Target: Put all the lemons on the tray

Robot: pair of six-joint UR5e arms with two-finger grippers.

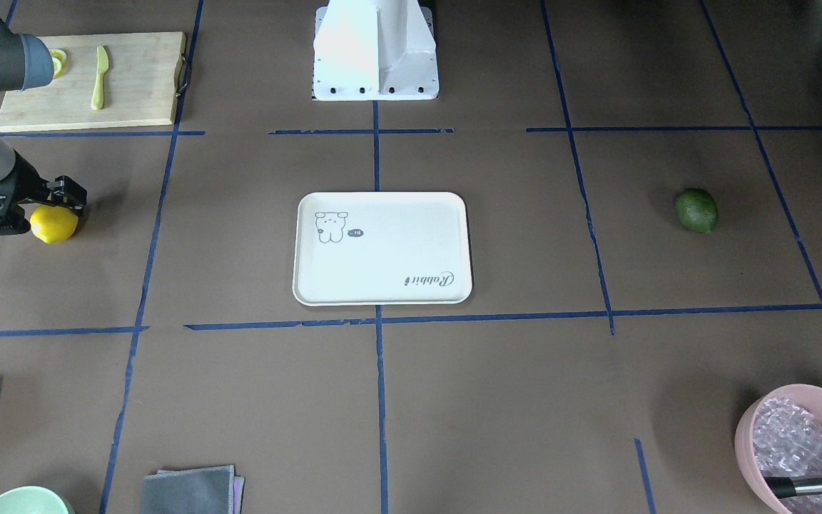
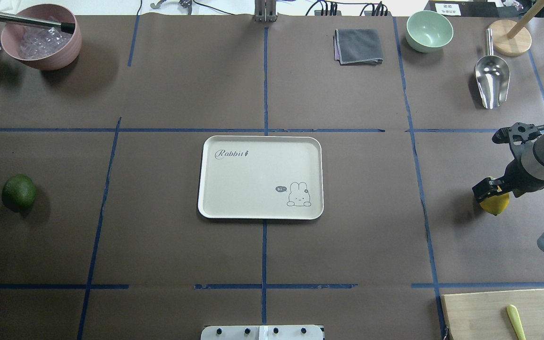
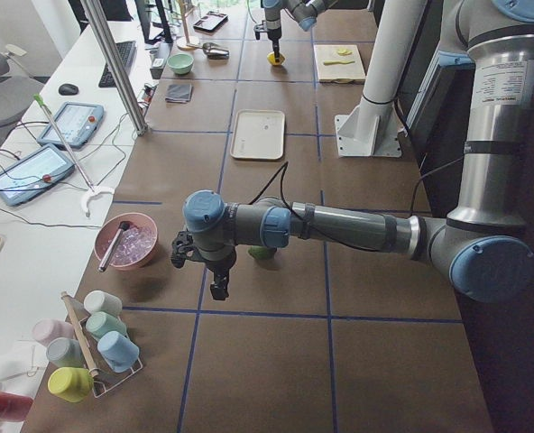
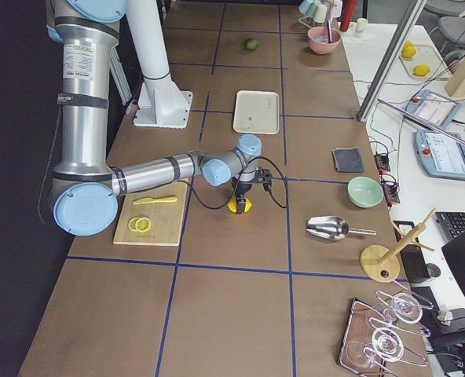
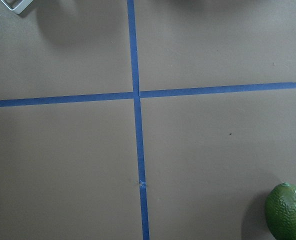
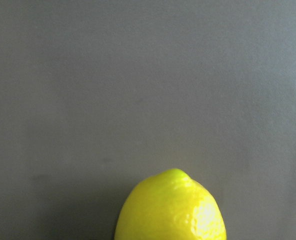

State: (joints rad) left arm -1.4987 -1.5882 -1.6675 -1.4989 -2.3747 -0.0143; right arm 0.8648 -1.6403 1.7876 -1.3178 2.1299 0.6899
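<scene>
The yellow lemon [image 1: 54,225] lies on the brown table far to the tray's side; it also shows in the overhead view [image 2: 495,204] and fills the bottom of the right wrist view [image 6: 170,207]. My right gripper [image 1: 38,211] is down at it, with its jaws beside the fruit; I cannot tell if they press on it. The green lemon [image 2: 19,192] lies alone at the opposite end and shows in the left wrist view [image 5: 288,210]. The cream tray [image 2: 260,216] sits empty in the middle. My left gripper [image 3: 218,289] hangs above the table near the green lemon; I cannot tell whether its jaws are open or closed.
A bamboo cutting board [image 1: 133,78] holds a yellow knife [image 1: 100,77] and a lemon slice [image 1: 59,63]. A pink bowl [image 2: 40,45], a green bowl [image 2: 429,30], a grey cloth [image 2: 358,46] and a metal scoop [image 2: 491,78] line the far edge.
</scene>
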